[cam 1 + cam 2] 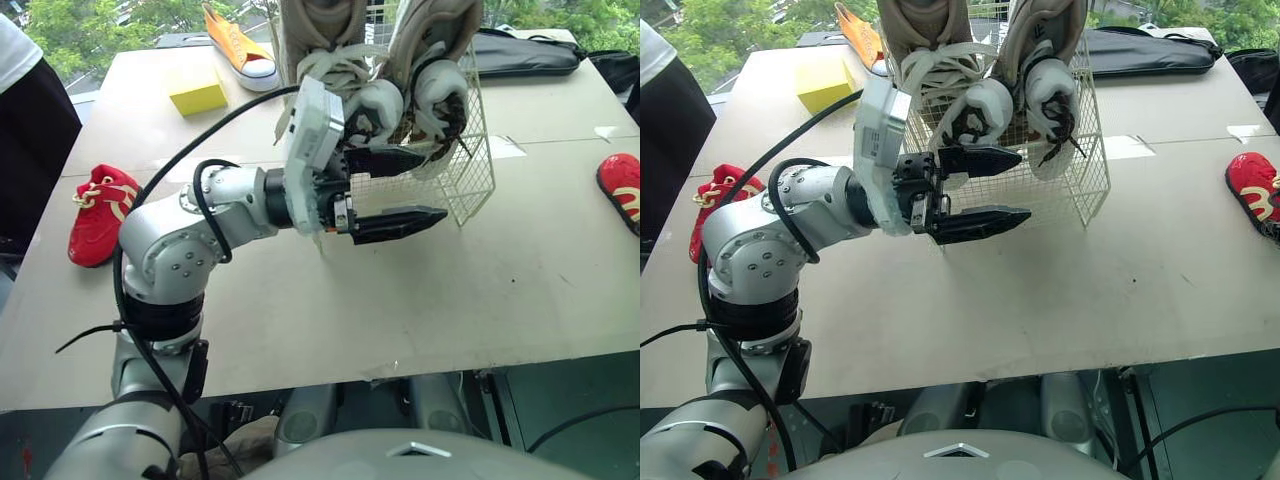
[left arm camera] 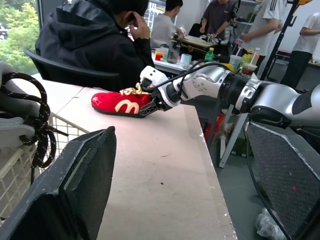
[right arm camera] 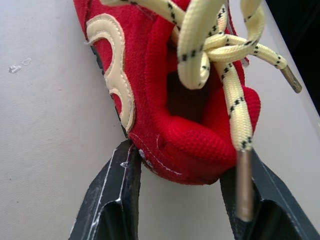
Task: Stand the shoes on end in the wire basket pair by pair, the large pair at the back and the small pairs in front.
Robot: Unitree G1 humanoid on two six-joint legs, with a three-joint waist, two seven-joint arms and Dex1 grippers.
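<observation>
While the left claw (image 1: 1025, 184) hangs open by the white wire basket (image 1: 1085, 185), the right claw (image 3: 190, 152) grips a red cream-laced shoe (image 2: 120, 104).
Heel pinched, on pale worktop (image 1: 1090, 290).

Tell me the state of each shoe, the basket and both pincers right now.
Large pair: on end in basket.
Basket: upright.
Left pincer: open, empty.
Right red shoe: on table, heel gripped.
Right pincer: shut on its heel.
Left red shoe: on table, loose.
Orange shoe: on table, loose.
</observation>
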